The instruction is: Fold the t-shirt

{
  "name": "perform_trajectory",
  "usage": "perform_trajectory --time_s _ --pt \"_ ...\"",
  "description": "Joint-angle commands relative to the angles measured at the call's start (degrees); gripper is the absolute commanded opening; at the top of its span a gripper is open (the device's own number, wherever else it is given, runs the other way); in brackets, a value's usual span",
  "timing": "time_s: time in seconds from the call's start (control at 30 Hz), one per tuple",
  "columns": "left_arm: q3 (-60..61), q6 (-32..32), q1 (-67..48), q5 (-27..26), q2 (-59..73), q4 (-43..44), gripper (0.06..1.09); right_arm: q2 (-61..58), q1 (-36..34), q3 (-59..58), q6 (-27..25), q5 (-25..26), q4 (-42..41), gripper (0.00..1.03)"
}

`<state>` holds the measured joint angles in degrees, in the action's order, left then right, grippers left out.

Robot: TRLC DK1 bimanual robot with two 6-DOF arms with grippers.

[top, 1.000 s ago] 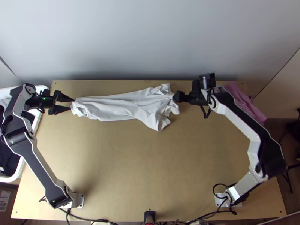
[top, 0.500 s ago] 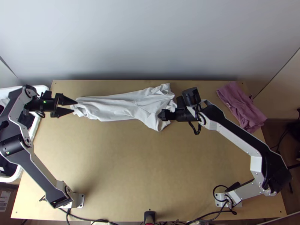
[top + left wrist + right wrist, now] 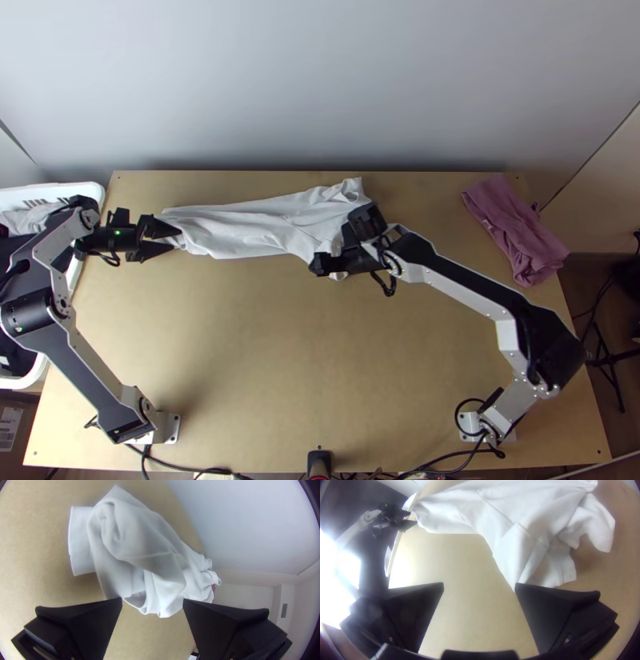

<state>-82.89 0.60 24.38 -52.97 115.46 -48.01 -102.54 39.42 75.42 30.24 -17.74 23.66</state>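
The white t-shirt (image 3: 256, 228) lies bunched lengthwise across the table's far part, wrinkled and wider at its right end. At its left end, my left gripper (image 3: 178, 239) is open, its fingers at the cloth's edge. In the left wrist view the cloth (image 3: 143, 550) lies beyond my open left gripper (image 3: 152, 601). My right gripper (image 3: 318, 265) is over the near edge of the shirt's right end. In the right wrist view my right gripper (image 3: 479, 586) stands open, with a corner of the shirt (image 3: 520, 553) close to one fingertip and table between the fingers.
A folded pinkish-purple cloth (image 3: 516, 228) lies at the table's far right. Left of the table stands a white basket (image 3: 98, 192) with dark and light cloth in it. Bare table (image 3: 304, 352) stretches between the arm bases, with cables along the near edge.
The right gripper has moved left and nearer, from beyond the shirt's right end to its near edge. Lately the left gripper has shifted slightly right, over the shirt's left end. The shirt lies as before.
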Motion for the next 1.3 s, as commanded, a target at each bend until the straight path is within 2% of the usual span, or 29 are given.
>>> perform_trajectory --time_s 0.0,0.27,0.63,0.87,1.0,1.07,1.13,1.27 --pt "1.0 -1.4 -1.2 1.4 0.6 3.7 0.95 -4.4 0.8 2.2 -0.6 0.7 0.0 0.99" --pt "-0.9 -2.5 -2.3 1.4 1.0 4.9 0.95 -5.5 -0.9 1.6 -2.5 2.6 0.0 0.99" --pt "-2.4 -2.2 -2.7 2.5 1.2 5.3 0.95 -2.9 -2.9 -0.4 -3.5 2.6 0.7 0.99" --pt "-3.0 -2.4 -3.2 2.6 2.0 5.3 0.95 -8.8 -1.8 3.9 -3.3 2.5 0.3 0.99" --pt "-3.5 -2.8 -3.5 2.6 2.0 5.3 0.95 -12.1 0.0 7.7 -3.5 2.8 0.5 0.8" --pt "-3.9 -3.1 -3.5 2.6 2.0 5.3 0.95 -13.4 0.7 9.0 -5.0 5.3 0.6 0.49" --pt "-3.9 -3.3 -3.5 2.6 2.1 5.3 0.95 -13.5 0.9 9.2 -6.9 6.2 0.6 0.05" --pt "-3.9 -3.4 -3.6 2.6 2.3 5.3 0.95 -11.8 0.0 7.2 -9.1 6.2 0.9 0.05"
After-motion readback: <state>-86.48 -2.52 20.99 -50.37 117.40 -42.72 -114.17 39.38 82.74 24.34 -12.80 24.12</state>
